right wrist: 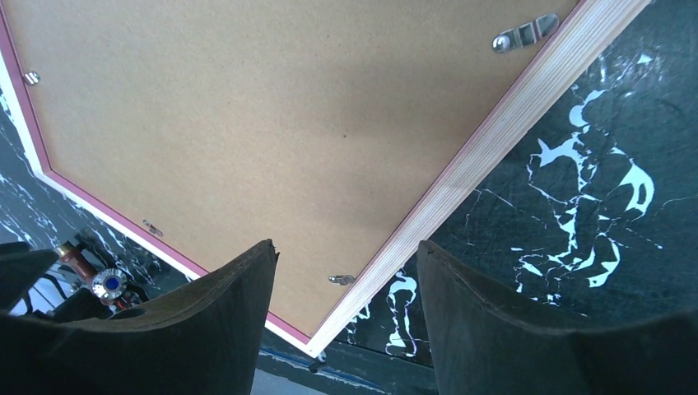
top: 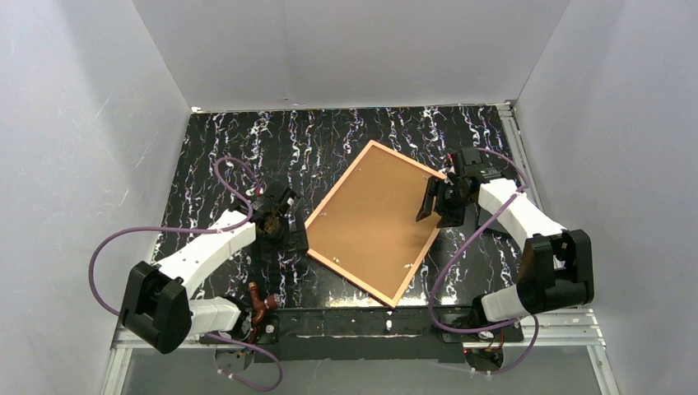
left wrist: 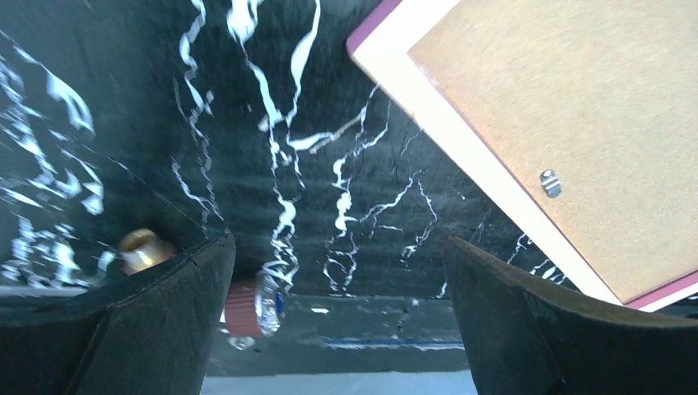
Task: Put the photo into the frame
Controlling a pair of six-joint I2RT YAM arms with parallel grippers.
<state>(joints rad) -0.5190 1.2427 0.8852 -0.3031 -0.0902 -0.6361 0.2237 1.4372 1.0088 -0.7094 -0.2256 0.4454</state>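
Observation:
The frame (top: 409,280) lies back up and slantwise in the middle of the black marbled table. The plain brown backing board (top: 377,218) fills it, held by small metal clips (right wrist: 520,33). The photo is hidden or out of view. My left gripper (top: 286,239) is open and empty just off the frame's left edge. In the left wrist view, the left gripper (left wrist: 339,271) hangs over bare table, with the frame's pale rim (left wrist: 461,140) at the upper right. My right gripper (top: 430,207) is open, and in the right wrist view (right wrist: 346,255) it straddles the frame's right edge (right wrist: 510,123).
A metal rail (top: 387,325) runs along the table's near edge between the arm bases. A brown fitting (top: 259,303) sits by the left base and shows in the left wrist view (left wrist: 141,249). White walls close in the left, back and right.

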